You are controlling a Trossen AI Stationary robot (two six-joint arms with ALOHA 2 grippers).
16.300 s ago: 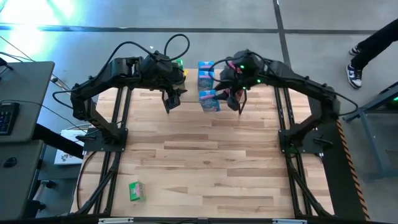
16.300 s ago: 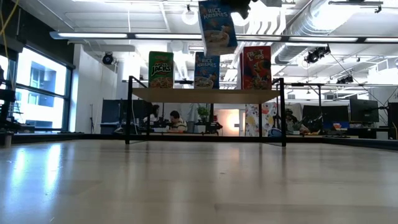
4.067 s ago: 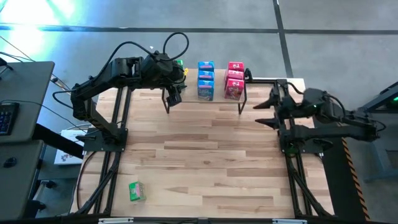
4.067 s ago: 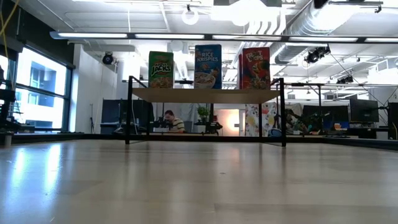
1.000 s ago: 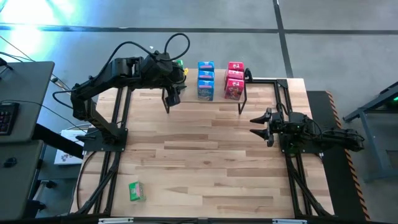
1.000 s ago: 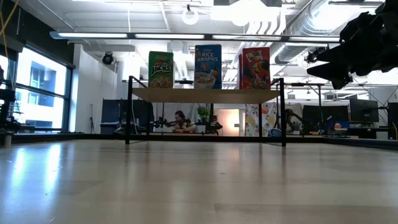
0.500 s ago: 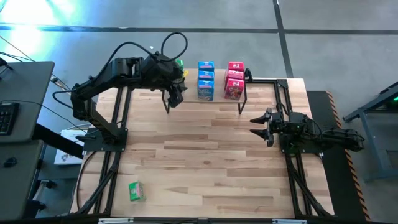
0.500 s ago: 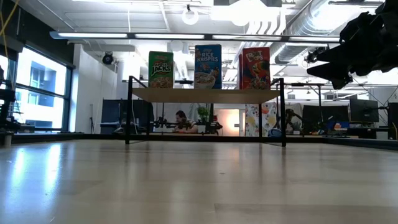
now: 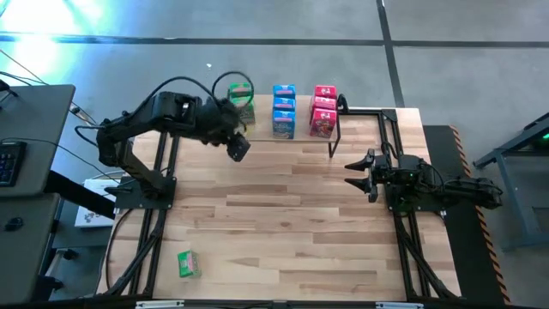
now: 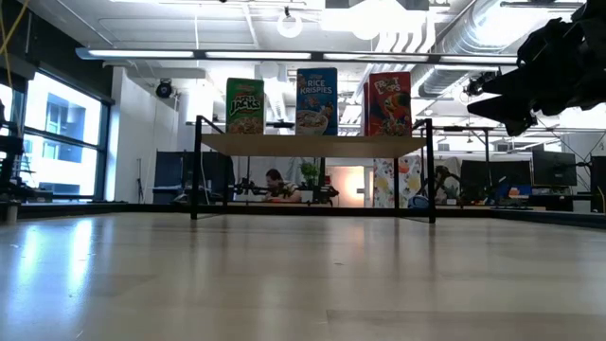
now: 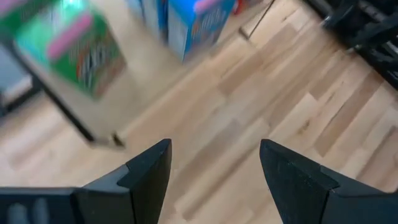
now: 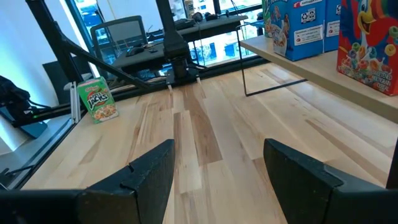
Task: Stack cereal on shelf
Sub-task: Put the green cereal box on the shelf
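We see the shelf (image 10: 312, 145) standing at the far edge of the bench (image 9: 283, 223), its light plank top carrying the cereal in three rows: green boxes (image 9: 242, 93) on the left arm's side, blue boxes (image 9: 284, 110) in the middle, and red-pink boxes (image 9: 322, 110) on the right arm's side. In the low view the front box of each row stands upright on the plank. One more green box (image 9: 188, 263) rests on the bench near its front left corner, well apart from the shelf. The left end effector (image 9: 238, 148) hangs over the bench just in front of the shelf's left end, and its two fingers (image 11: 149, 171) are spread wide with nothing between them. The right end effector (image 9: 357, 173) waits at the bench's right side, out in front of the shelf's right legs; its fingers (image 12: 152, 168) are also spread wide and carry nothing. A person (image 10: 275, 185) shows in the room beyond, seen under the shelf.
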